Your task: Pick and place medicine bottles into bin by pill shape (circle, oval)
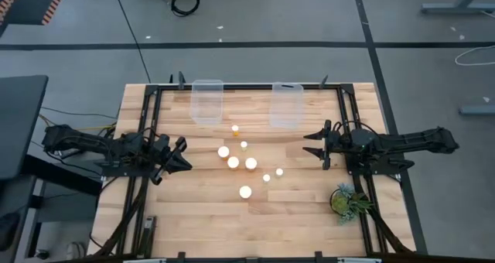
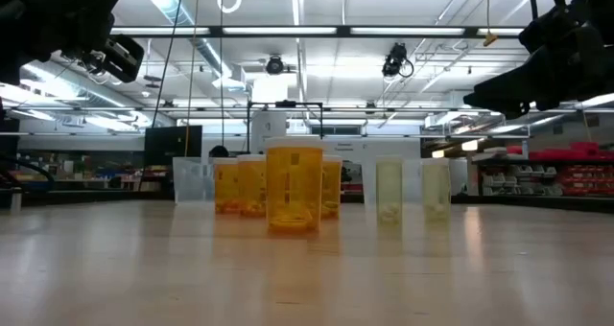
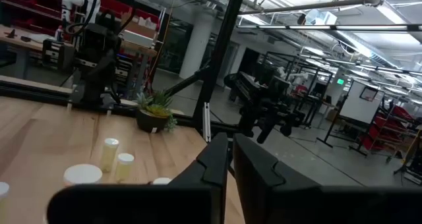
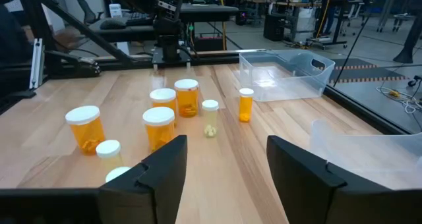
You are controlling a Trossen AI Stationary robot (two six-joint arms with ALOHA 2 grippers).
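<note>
Several orange medicine bottles [image 1: 233, 162] with white caps stand upright in a loose cluster mid-table; in the right wrist view they show as wide-capped ones [image 4: 158, 125] and narrow ones [image 4: 245, 105]. Two clear bins [image 1: 207, 100] [image 1: 286, 104] stand at the far edge. My left gripper [image 1: 186, 159] hovers left of the cluster, shut on nothing [image 3: 231, 161]. My right gripper [image 1: 312, 145] hovers right of the cluster, open with nothing between its fingers [image 4: 227, 165]. Both sit well above the tabletop in the low view [image 2: 115, 53] [image 2: 499, 91].
A small green plant in a pot [image 1: 348, 201] stands near the table's right front corner, beside the right arm's base. Black frame rails [image 1: 147, 131] run along both sides of the table. Bare wood [image 1: 201, 216] lies in front of the cluster.
</note>
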